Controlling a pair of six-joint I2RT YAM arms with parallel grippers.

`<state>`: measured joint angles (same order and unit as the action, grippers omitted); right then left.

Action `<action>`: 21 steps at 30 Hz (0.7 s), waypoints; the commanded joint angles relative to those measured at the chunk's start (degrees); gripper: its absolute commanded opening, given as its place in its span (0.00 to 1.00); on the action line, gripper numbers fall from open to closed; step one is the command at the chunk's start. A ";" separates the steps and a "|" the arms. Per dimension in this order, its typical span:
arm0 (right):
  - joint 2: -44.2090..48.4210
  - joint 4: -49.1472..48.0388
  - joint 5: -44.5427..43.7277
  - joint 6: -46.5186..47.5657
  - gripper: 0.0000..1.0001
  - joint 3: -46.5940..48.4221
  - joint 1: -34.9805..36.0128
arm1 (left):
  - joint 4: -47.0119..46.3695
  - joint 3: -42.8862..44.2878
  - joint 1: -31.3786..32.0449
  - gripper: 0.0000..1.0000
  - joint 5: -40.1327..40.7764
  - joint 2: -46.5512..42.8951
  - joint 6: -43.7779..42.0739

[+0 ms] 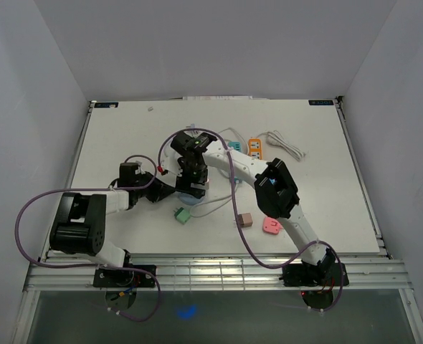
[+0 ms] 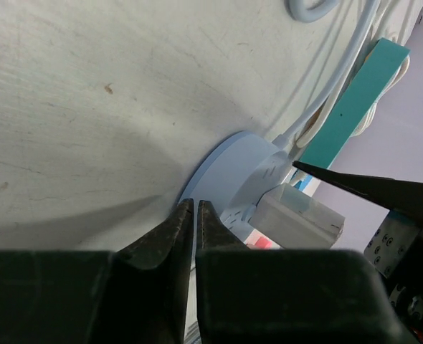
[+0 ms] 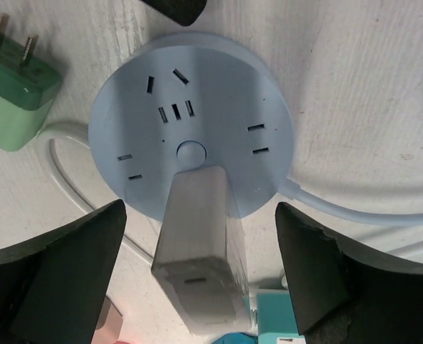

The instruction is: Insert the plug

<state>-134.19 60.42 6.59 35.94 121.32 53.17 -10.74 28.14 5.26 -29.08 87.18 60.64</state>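
White surface, enclosed on three sides by plain white panels.

Top view: left arm and right arm meet mid-surface over a round blue socket hub. Green charger lies just beside the hub's near side. Orange power strip and coiled white cable lie close together, toward the far edge. Claw states are not legible from here.

Left wrist view: left claw is pressed together, gripping nothing, with its tips low by the hub's rim. White plug stands on the hub's face. One black finger of the right claw crosses just above it. Teal block sits behind.

Right wrist view: right claw is spread wide, one finger on either side of the white plug, neither touching it. The plug body rises from the hub's face. Its prongs are hidden, so full seating cannot be confirmed. The green charger lies loose at left with two prongs exposed.

Handling note (judgement): the step in hand looks like final seating or release. Brace the hub at its rim with the left claw so it cannot slide. Apply any last press straight along the prong axis, with no sideways lean. Lift the spread fingers away squarely so they do not brush the plug.
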 commanded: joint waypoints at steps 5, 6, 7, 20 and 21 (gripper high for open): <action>12.45 -7.86 5.62 -2.01 0.89 -6.08 -2.45 | 9.07 4.46 -3.84 0.42 0.26 -5.79 -8.60; 13.59 -9.08 6.32 -2.89 0.89 -8.35 -2.80 | 10.38 4.64 -4.20 0.47 0.08 -6.22 -9.39; 15.69 -11.44 6.85 -3.33 0.89 -9.68 -3.24 | 11.70 5.34 -4.38 0.54 0.08 -6.93 -10.18; 31.96 -34.74 -0.95 -17.55 0.90 -33.06 -8.25 | 32.26 9.74 -4.47 0.87 1.66 -16.33 -18.63; 32.84 -38.24 -1.49 -18.97 0.90 -34.29 -8.43 | 34.54 9.65 -4.38 0.87 1.40 -16.95 -18.98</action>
<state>-105.58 34.04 8.86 23.79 90.08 45.06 14.79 35.53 0.86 -28.25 73.58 45.28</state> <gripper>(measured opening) 0.897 0.864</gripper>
